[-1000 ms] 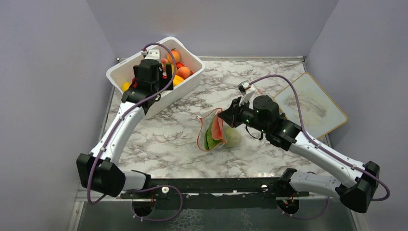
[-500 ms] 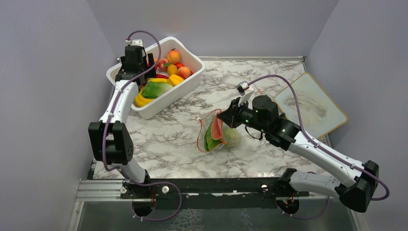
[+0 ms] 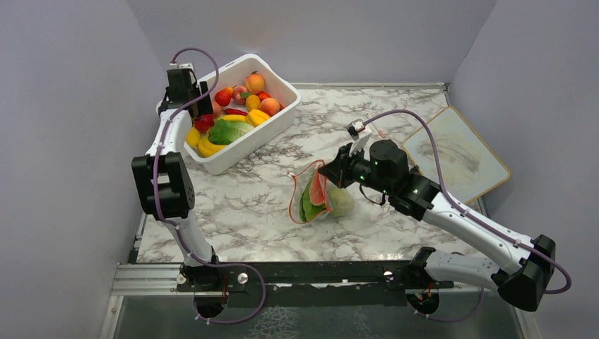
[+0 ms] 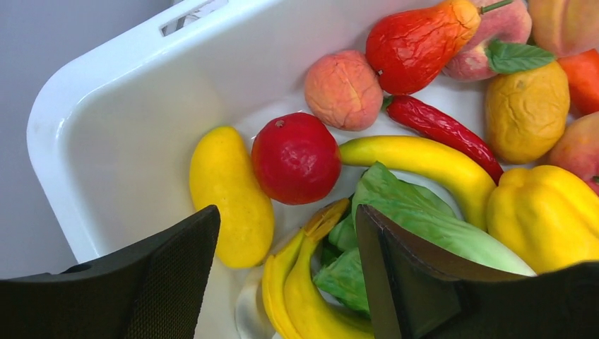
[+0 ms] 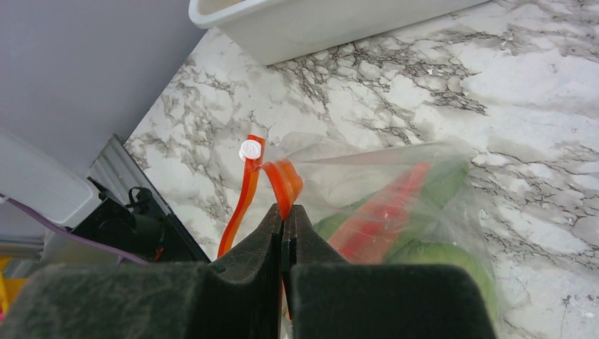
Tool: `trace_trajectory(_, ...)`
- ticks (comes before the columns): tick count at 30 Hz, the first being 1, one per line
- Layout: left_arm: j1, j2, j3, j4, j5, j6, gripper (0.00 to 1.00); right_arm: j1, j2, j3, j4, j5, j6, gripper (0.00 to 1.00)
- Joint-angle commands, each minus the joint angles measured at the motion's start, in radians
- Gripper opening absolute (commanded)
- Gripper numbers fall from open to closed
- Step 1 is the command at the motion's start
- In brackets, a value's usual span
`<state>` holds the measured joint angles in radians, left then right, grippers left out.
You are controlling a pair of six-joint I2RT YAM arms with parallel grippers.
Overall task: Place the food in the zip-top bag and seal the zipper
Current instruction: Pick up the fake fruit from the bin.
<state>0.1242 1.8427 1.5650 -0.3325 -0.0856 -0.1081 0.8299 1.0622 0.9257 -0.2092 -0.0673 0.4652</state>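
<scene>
From overhead I see my left gripper [image 3: 192, 100] hanging over the white tub [image 3: 236, 150] of food [image 3: 240, 116] at the bench's far left corner. The zip-top bag [image 3: 321, 198] lies mid-bench at my right gripper [image 3: 326, 169]. On the left wrist view, the jaws are spread and empty above a red round fruit [image 4: 297, 157]. On the right wrist view, the jaws are pressed together, pinching the bag's orange zipper [image 5: 281, 180].
</scene>
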Motion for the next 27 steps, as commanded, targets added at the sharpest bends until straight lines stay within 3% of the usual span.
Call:
trace_trajectory(1, 0.017, 0.046, 0.059, 0.026, 0.047, 0.038, 0.72, 0.003, 0.007, 0.023, 0.018, 0.0, -0.014, 0.01)
trace_trajectory(12, 0.042, 0.224, 0.177, 0.027, 0.08, 0.047, 0.72, 0.004, -0.007, 0.03, 0.001, 0.019, -0.022, 0.01)
trace_trajectory(27, 0.042, 0.328, 0.191, 0.023, 0.081, 0.049, 0.77, 0.003, 0.0, 0.036, 0.004, 0.023, -0.018, 0.01)
